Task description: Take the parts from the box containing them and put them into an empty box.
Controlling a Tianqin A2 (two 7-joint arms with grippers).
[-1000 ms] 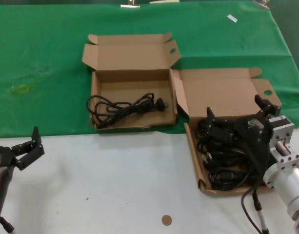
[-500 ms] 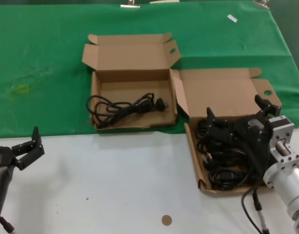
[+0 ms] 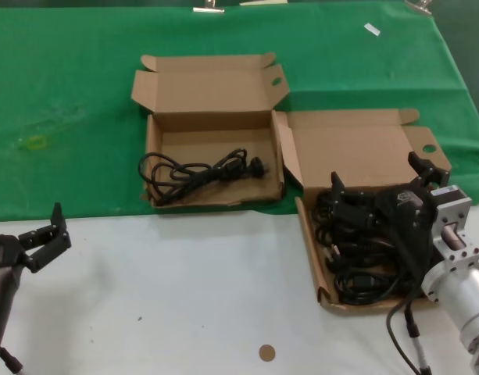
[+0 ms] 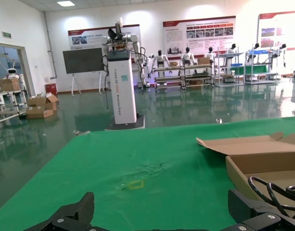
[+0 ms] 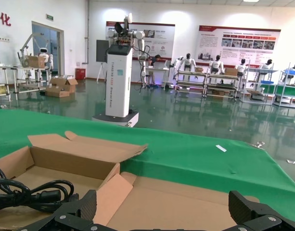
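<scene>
I have the full box (image 3: 356, 156) as my landmark, the other box (image 3: 212, 125) left of it already holding one cord (image 3: 196, 173). My right gripper (image 3: 378, 181) hangs wide open, empty, over the cords (image 3: 364, 250); I'd pinch one coil mid-bundle. Left gripper (image 3: 45, 234) waits open, far left.

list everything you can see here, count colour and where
cardboard boxes: 2, brown, lids open; one on the green cloth, one to its right, straddling the cloth edge
lone power cord: 1, black, in the box on the cloth
power cord pile: several, black, in the right box
green cloth: 1, far half of the table
white tabletop: near half
round disc: 1, tan, near edge
left gripper: black, open, near left
right gripper: black, open, over the pile
</scene>
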